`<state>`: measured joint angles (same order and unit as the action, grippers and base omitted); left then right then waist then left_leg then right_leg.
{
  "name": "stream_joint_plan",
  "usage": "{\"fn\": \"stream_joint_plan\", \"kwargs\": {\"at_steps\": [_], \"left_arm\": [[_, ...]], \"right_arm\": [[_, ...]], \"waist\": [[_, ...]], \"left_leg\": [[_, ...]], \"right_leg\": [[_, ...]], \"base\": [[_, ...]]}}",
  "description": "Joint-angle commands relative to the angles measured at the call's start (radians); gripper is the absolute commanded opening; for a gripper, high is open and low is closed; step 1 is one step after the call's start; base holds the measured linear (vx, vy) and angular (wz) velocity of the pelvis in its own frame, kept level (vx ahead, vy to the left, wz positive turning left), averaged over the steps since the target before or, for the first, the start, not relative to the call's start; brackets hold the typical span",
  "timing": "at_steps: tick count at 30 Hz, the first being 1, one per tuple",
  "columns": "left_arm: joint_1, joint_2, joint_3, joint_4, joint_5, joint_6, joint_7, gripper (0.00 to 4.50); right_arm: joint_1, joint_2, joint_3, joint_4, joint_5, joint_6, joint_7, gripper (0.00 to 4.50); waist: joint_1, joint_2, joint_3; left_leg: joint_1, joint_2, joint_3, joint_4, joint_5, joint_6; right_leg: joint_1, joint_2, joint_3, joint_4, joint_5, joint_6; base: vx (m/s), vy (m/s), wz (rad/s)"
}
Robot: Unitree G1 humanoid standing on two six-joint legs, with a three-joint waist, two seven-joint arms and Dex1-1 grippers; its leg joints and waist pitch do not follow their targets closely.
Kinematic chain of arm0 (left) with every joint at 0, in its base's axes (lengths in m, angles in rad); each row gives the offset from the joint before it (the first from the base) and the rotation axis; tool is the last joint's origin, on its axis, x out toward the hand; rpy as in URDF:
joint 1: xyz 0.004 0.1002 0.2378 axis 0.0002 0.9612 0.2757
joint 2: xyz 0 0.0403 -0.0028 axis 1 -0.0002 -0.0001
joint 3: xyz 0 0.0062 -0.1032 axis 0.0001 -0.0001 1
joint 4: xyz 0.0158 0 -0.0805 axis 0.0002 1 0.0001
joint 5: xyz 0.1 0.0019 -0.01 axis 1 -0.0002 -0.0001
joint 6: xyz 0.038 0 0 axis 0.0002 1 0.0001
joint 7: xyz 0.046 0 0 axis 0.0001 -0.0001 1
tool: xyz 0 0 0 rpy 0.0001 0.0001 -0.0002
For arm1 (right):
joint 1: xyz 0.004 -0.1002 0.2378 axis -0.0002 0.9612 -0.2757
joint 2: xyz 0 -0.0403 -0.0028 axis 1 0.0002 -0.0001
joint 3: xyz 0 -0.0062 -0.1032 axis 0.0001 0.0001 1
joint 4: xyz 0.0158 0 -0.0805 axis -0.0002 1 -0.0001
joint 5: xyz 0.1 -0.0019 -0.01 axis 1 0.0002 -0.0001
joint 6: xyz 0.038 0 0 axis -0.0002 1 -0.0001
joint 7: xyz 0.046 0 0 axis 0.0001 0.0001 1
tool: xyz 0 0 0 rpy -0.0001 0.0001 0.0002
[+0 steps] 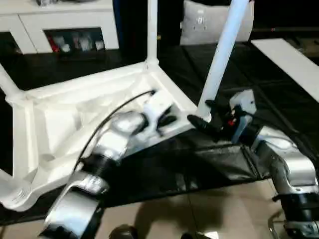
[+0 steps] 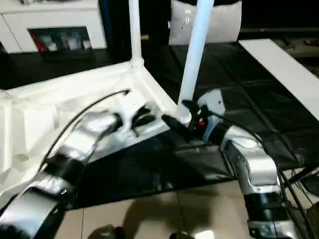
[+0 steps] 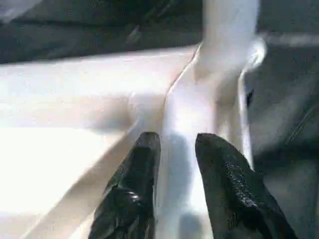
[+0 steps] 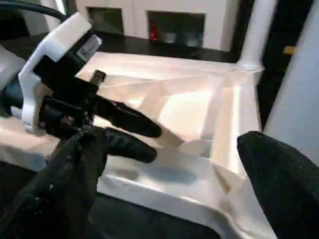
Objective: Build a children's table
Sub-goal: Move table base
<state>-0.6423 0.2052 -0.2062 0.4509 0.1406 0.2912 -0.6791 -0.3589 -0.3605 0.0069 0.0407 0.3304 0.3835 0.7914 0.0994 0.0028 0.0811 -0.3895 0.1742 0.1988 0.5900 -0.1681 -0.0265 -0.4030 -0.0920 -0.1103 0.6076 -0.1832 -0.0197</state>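
Observation:
The white children's table (image 1: pixel 60 119) lies upside down on a black mat, ribbed underside up. One leg (image 1: pixel 152 30) stands upright in the far corner socket. A second leg (image 1: pixel 224 50) rises at a tilt from the near right corner. Stubs of two more legs (image 1: pixel 7 84) show at the left side. My left gripper (image 1: pixel 162 117) reaches over the near rim, and its fingers (image 3: pixel 137 189) are partly open either side of a white rib (image 3: pixel 182 149). My right gripper (image 1: pixel 202 113) stands open, its fingers (image 4: pixel 279 184) spread wide in front of the tilted leg at the corner.
A white cabinet (image 1: pixel 60 25) with dark glass compartments stands at the back left. A grey cushion (image 1: pixel 204 22) lies behind the table. A white board (image 1: pixel 294 59) rests at the right. Tiled floor (image 1: pixel 199 214) begins at the mat's near edge.

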Motion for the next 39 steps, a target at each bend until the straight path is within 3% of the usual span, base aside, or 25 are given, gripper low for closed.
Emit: {"fn": "stream_joint_plan", "kwargs": {"at_steps": [1, 2, 5, 6, 8, 9, 12, 16, 18, 25, 26, 30, 34, 39], "left_arm": [[0.011, 0.024, 0.006, -0.068, 0.021, 0.038, -0.018, 1.73], [0.039, 0.055, 0.014, -0.117, 0.023, 0.061, -0.026, 1.75], [0.092, 0.123, 0.030, -0.227, 0.026, 0.112, -0.049, 2.02], [0.115, 0.152, 0.025, -0.284, 0.034, 0.140, -0.057, 2.12], [0.147, 0.193, 0.007, -0.347, 0.053, 0.166, -0.087, 2.21], [0.165, 0.212, -0.001, -0.382, 0.061, 0.189, -0.098, 2.32], [0.228, 0.266, -0.019, -0.520, 0.061, 0.335, -0.137, 2.32], [0.259, 0.308, -0.036, -0.618, 0.053, 0.429, -0.157, 2.32], [0.268, 0.326, -0.045, -0.658, 0.050, 0.461, -0.174, 2.32], [0.288, 0.379, -0.094, -0.754, 0.030, 0.546, -0.235, 2.32], [0.286, 0.378, -0.091, -0.756, 0.028, 0.550, -0.226, 2.32], [0.261, 0.359, -0.053, -0.756, 0.006, 0.573, -0.202, 2.32], [0.272, 0.386, -0.064, -0.821, -0.047, 0.599, -0.268, 2.32], [0.318, 0.431, -0.130, -0.839, -0.051, 0.618, -0.301, 2.32]], "right_arm": [[-0.022, 0.007, 0.017, -0.017, 0.015, 0.010, 0.016, 4.50], [-0.032, 0.021, 0.028, -0.012, 0.011, 0.011, 0.012, 4.50], [-0.064, 0.058, 0.050, 0.026, -0.013, -0.010, -0.012, 4.50], [-0.080, 0.069, 0.059, 0.041, -0.020, -0.015, -0.021, 4.50], [-0.116, 0.086, 0.077, 0.082, -0.045, -0.041, -0.029, 4.50], [-0.139, 0.097, 0.084, 0.108, -0.057, -0.049, -0.037, 4.50], [-0.238, 0.138, 0.094, 0.247, -0.100, -0.039, -0.105, 4.50], [-0.294, 0.159, 0.098, 0.357, -0.118, -0.024, -0.130, 4.50], [-0.320, 0.170, 0.103, 0.422, -0.134, -0.039, -0.148, 4.50], [-0.390, 0.222, 0.051, 0.625, -0.166, -0.105, -0.292, 4.50], [-0.396, 0.226, 0.041, 0.644, -0.168, -0.117, -0.318, 4.50], [-0.420, 0.225, 0.024, 0.714, -0.181, -0.157, -0.365, 4.50], [-0.444, 0.220, 0.004, 0.781, -0.189, -0.195, -0.416, 4.50], [-0.463, 0.206, -0.008, 0.824, -0.187, -0.225, -0.441, 4.50]], "waist": [[0.000, -0.004, -0.061], [-0.001, -0.001, -0.060], [-0.009, 0.003, -0.056], [-0.008, 0.009, -0.053], [-0.010, 0.008, -0.053], [-0.009, 0.015, -0.052], [-0.016, 0.014, -0.052], [-0.012, 0.016, -0.052], [-0.014, 0.012, -0.052], [-0.017, 0.019, -0.051], [-0.017, 0.025, -0.053], [-0.014, 0.022, -0.054], [-0.012, 0.022, -0.054], [-0.014, 0.020, -0.056]], "left_leg": [[0.022, 0.073, -0.041, -0.077, -0.263, 0.044], [0.025, 0.076, -0.045, -0.081, -0.286, 0.024], [0.023, 0.073, -0.045, -0.085, -0.296, 0.007], [0.023, 0.071, -0.043, -0.085, -0.300, 0.006], [0.027, 0.072, -0.043, -0.086, -0.303, -0.006], [0.028, 0.072, -0.043, -0.087, -0.305, -0.009], [0.028, 0.071, -0.042, -0.088, -0.295, -0.023], [0.029, 0.069, -0.039, -0.087, -0.282, -0.021], [0.027, 0.068, -0.040, -0.086, -0.278, -0.025], [0.029, 0.066, -0.039, -0.086, -0.294, -0.037], [0.029, 0.066, -0.039, -0.086, -0.286, -0.042], [0.031, 0.064, -0.037, -0.086, -0.300, -0.052], [0.032, 0.064, -0.036, -0.085, -0.305, -0.053], [0.027, 0.061, -0.034, -0.082, -0.278, -0.034]], "right_leg": [[0.042, -0.083, 0.065, -0.096, -0.340, -0.160], [0.040, -0.084, 0.067, -0.093, -0.336, -0.160], [0.037, -0.083, 0.069, -0.089, -0.317, -0.171], [0.034, -0.081, 0.070, -0.091, -0.318, -0.170], [0.033, -0.080, 0.072, -0.088, -0.303, -0.175], [0.031, -0.081, 0.073, -0.086, -0.299, -0.178], [0.033, -0.079, 0.075, -0.080, -0.278, -0.202], [0.033, -0.076, 0.077, -0.079, -0.265, -0.204], [0.036, -0.078, 0.077, -0.076, -0.252, -0.210], [0.034, -0.076, 0.078, -0.078, -0.269, -0.213], [0.035, -0.075, 0.078, -0.073, -0.247, -0.213], [0.034, -0.073, 0.078, -0.072, -0.236, -0.215], [0.034, -0.076, 0.079, -0.072, -0.247, -0.217], [0.036, -0.073, 0.078, -0.070, -0.232, -0.213]], "base": [[0.000, 0.000, 0.00], [0.000, 0.000, 0.00], [0.000, 0.000, 0.00], [0.000, 0.000, 0.00], [0.000, 0.000, 0.00], [0.000, 0.000, 0.00], [0.000, 0.000, 0.00], [0.000, 0.000, 0.00], [0.000, 0.000, 0.00], [0.000, 0.000, 0.00], [0.000, 0.000, 0.00], [0.000, 0.000, 0.00], [0.000, 0.000, 0.00], [0.000, 0.000, 0.00]]}}
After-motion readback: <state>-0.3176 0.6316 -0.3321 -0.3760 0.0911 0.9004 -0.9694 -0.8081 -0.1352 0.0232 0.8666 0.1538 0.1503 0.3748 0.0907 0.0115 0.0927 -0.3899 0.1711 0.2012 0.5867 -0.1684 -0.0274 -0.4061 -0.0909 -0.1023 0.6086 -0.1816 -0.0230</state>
